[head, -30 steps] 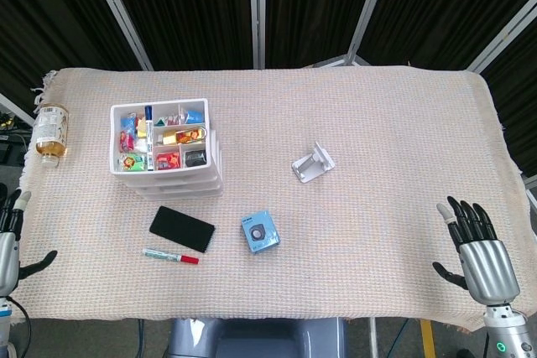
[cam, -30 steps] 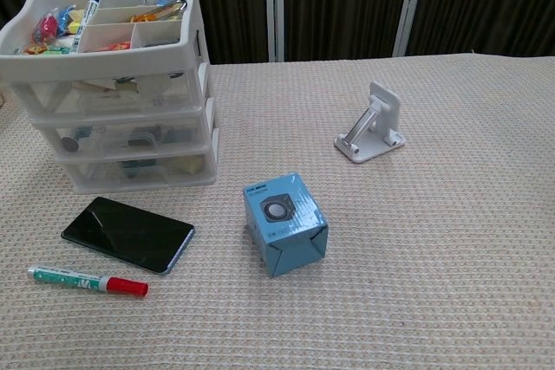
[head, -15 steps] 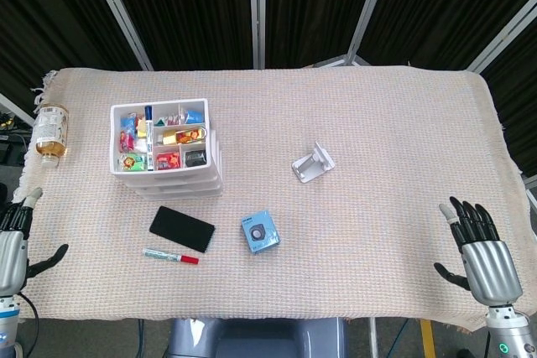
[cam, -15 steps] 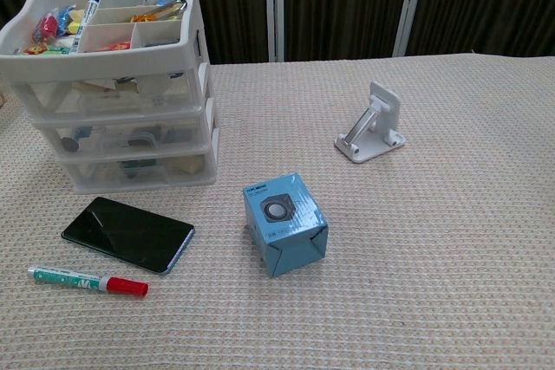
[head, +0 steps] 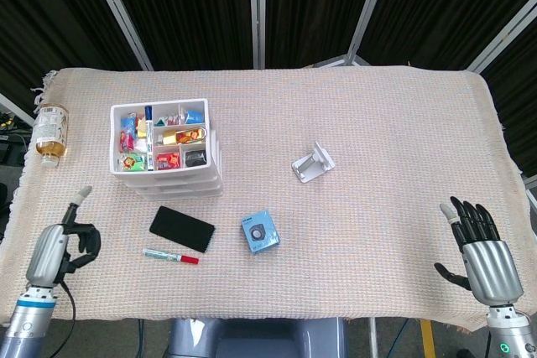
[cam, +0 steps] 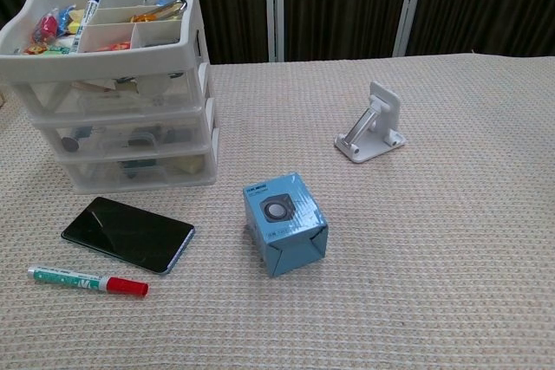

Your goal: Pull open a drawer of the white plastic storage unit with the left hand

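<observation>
Chest view shows neither robot hand; drawer contents (cam: 130, 140) blur behind translucent fronts.

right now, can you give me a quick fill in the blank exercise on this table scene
1. The marker beside the phone has a ____ cap.
2. The small box in the middle of the table is ____.
3. The drawers of the storage unit are all ____.
4. The left hand holds ____.

Missing words: red; blue; closed; nothing

Head overhead, chest low, shared table (head: 386, 123)
</observation>
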Robot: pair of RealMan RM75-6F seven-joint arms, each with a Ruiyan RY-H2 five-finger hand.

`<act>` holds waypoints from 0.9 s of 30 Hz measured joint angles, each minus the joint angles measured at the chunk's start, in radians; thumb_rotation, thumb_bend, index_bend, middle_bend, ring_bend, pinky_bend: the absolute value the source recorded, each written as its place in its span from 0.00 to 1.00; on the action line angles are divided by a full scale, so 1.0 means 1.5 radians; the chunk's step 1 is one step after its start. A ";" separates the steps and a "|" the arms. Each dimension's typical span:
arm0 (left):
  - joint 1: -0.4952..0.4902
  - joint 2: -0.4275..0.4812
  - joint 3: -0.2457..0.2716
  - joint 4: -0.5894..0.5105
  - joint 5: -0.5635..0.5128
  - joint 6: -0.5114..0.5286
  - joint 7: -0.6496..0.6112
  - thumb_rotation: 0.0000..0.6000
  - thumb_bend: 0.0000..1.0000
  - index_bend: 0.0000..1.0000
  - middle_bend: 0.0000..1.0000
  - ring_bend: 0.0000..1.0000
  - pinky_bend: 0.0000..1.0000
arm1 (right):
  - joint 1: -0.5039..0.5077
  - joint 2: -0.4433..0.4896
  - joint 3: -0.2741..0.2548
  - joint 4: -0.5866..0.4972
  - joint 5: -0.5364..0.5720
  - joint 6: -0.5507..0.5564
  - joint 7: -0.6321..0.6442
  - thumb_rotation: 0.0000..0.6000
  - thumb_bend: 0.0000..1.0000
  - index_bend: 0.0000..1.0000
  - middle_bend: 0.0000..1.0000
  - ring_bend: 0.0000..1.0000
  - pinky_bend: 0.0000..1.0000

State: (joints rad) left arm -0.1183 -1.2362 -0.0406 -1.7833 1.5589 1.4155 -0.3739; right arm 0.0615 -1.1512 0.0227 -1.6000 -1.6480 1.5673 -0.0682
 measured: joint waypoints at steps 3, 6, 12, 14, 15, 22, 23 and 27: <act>-0.028 0.007 0.007 -0.010 -0.001 -0.059 -0.065 1.00 0.66 0.00 0.81 0.78 0.63 | 0.000 0.000 0.000 -0.001 0.000 -0.001 0.000 1.00 0.01 0.00 0.00 0.00 0.00; -0.058 0.006 0.007 -0.014 -0.014 -0.111 -0.110 1.00 0.66 0.00 0.81 0.78 0.63 | 0.000 0.000 -0.001 0.000 -0.001 -0.003 -0.001 1.00 0.01 0.00 0.00 0.00 0.00; -0.112 -0.013 -0.006 -0.003 -0.051 -0.185 -0.144 1.00 0.79 0.00 0.82 0.78 0.63 | 0.001 0.001 -0.001 -0.002 0.000 -0.003 0.001 1.00 0.01 0.00 0.00 0.00 0.00; -0.123 -0.026 -0.012 0.005 -0.062 -0.198 -0.146 1.00 0.82 0.00 0.82 0.79 0.63 | 0.001 0.002 0.000 -0.002 0.001 -0.003 0.003 1.00 0.01 0.00 0.00 0.00 0.00; -0.127 -0.032 -0.015 0.009 -0.067 -0.201 -0.146 1.00 0.83 0.00 0.82 0.79 0.63 | 0.001 0.002 0.000 -0.002 0.001 -0.003 0.004 1.00 0.01 0.00 0.00 0.00 0.00; -0.155 -0.066 -0.036 0.031 -0.111 -0.236 -0.148 1.00 0.85 0.00 0.82 0.79 0.63 | 0.000 0.006 0.000 -0.004 0.000 -0.002 0.010 1.00 0.01 0.00 0.00 0.00 0.00; -0.160 -0.070 -0.039 0.035 -0.117 -0.243 -0.149 1.00 0.85 0.00 0.82 0.79 0.63 | 0.000 0.006 0.000 -0.004 0.000 -0.002 0.011 1.00 0.01 0.00 0.00 0.00 0.00; -0.173 -0.082 -0.045 0.044 -0.131 -0.264 -0.160 1.00 0.85 0.00 0.82 0.79 0.63 | 0.001 0.007 0.000 -0.004 0.001 -0.002 0.013 1.00 0.01 0.00 0.00 0.00 0.00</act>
State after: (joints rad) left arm -0.3774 -1.3588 -0.1077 -1.7174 1.3622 1.0190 -0.6142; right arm 0.0623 -1.1400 0.0232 -1.6060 -1.6469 1.5643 -0.0481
